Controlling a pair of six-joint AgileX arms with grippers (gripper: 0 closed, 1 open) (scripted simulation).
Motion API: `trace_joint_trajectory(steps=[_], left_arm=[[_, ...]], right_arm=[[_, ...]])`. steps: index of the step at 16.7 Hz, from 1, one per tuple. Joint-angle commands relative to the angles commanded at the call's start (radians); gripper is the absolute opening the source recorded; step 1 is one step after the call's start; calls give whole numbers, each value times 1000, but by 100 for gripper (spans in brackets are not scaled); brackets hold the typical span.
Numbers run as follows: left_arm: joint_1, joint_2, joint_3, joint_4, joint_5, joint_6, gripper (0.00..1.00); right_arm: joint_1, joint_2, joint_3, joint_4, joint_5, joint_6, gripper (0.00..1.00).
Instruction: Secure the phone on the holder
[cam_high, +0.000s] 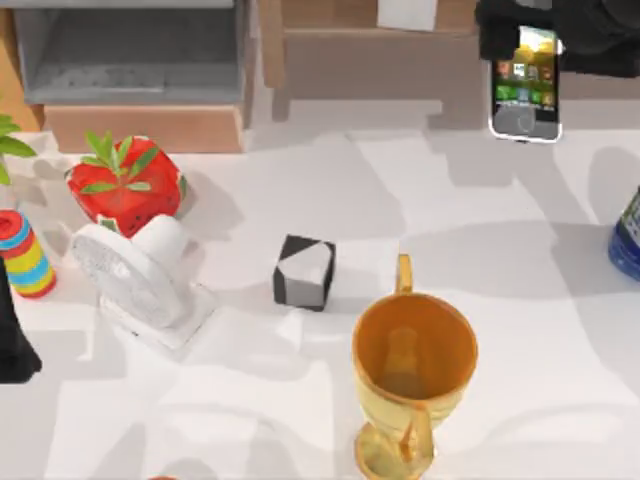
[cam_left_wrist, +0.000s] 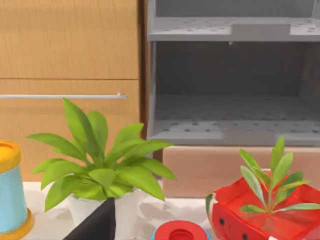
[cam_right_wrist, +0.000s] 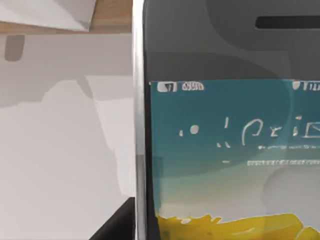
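A: Where do we have the phone (cam_high: 525, 84) right now?

B: At the far right of the table (cam_high: 480, 200), screen up, its long axis running near to far, the home button at the near end; our right gripper (cam_high: 520, 35) covers its far end against the wooden furniture (cam_high: 380, 60), and the fingers clamp it.

A: And from the right wrist?

B: The phone (cam_right_wrist: 225, 150) sits close under the camera, silvery edge toward the pale tabletop (cam_right_wrist: 65, 150).

A: What room do we have?

B: A broad bare stretch lies in the middle and on the right, between the phone and the golden trophy cup (cam_high: 412, 370); the black-and-white cube (cam_high: 304, 271) stands just left of the cup; a blue container (cam_high: 628, 240) sits at the right edge; the left side is crowded with a white fan (cam_high: 140, 275), a red watermelon planter (cam_high: 125, 185) and a striped stack (cam_high: 25, 255).

A: Our left arm?

B: Parked at the near left edge; its wrist faces a leafy pot plant (cam_left_wrist: 102, 165) and a grey shelf (cam_left_wrist: 232, 90).
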Motion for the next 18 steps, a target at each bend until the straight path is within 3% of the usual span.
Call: trace_joint_trajectory(steps=[7,13,18], left_arm=[[0,0,0,0,0,0,100],[0,0,0,0,0,0,100],[0,0,0,0,0,0,100]], right_arm=[[-431,-197,-125,237,-221,-373,0],[-799,-313,-382,379,-469,-673,0],[-1027,-360,-596,487,-682,-846,0]])
